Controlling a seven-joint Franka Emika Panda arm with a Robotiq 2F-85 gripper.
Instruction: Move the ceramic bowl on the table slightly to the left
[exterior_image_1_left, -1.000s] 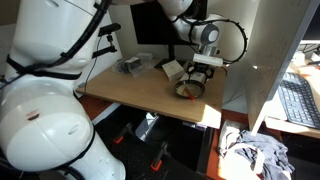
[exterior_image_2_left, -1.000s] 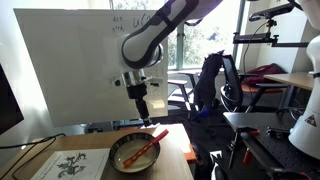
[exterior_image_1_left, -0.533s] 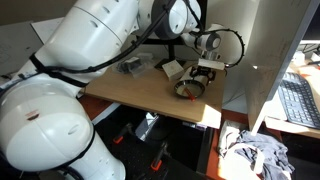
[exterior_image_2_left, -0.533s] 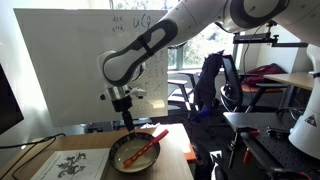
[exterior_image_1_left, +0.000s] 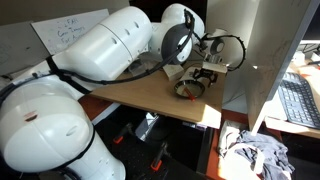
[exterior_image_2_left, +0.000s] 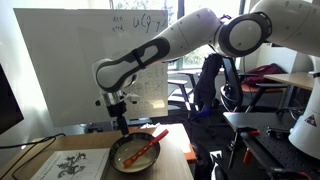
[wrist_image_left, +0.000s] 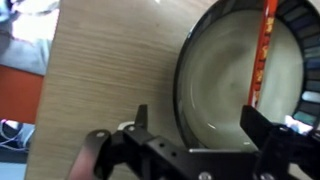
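The ceramic bowl (exterior_image_1_left: 187, 91), dark outside and pale inside, sits near the front edge of the tan wooden table (exterior_image_1_left: 130, 95). In an exterior view the bowl (exterior_image_2_left: 131, 155) holds an orange-red stick (exterior_image_2_left: 148, 146) that leans on its rim. In the wrist view the bowl (wrist_image_left: 230, 80) fills the right half, with the stick (wrist_image_left: 263, 50) across it. My gripper (wrist_image_left: 200, 128) is open and low over the bowl. One finger is outside the rim over the table, the other over the inside. It also shows in both exterior views (exterior_image_1_left: 203, 76) (exterior_image_2_left: 123, 127).
A white-and-tan boxy object (exterior_image_1_left: 172, 69) stands just behind the bowl. A white partition (exterior_image_1_left: 265, 60) rises close beside the table, with a keyboard (exterior_image_1_left: 298, 100) beyond it. A printed sheet (exterior_image_2_left: 70, 165) lies beside the bowl. The robot's arm hides much of the table.
The arm has swung round and now blocks more of the table. The gripper has moved sideways and lower, from above the bowl's stick side to its opposite rim. The bowl has not moved.
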